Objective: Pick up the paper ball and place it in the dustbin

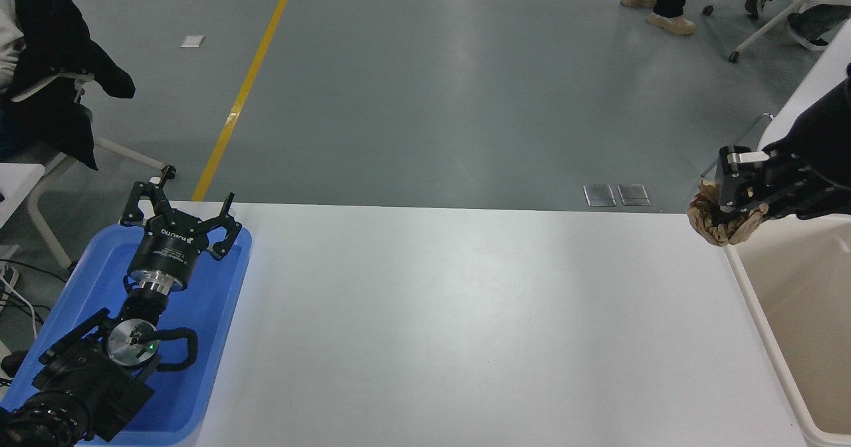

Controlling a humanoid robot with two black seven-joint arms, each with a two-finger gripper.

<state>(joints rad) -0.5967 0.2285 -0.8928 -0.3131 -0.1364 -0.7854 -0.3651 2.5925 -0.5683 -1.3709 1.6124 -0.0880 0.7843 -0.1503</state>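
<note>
- Head view: right gripper (725,217) clenched on the paper ball (710,223), held in the air off the white table (465,327), at the table's far right corner.
- Ball sits just over the dustbin's far-left rim; dustbin (764,327) runs along the table's right edge.
- Left gripper (181,209) parked lower left above the blue tray (199,380), fingers spread, holding nothing.

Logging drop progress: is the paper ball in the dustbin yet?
Not yet. The paper ball sits clamped in the right gripper, by the dustbin rim.
</note>
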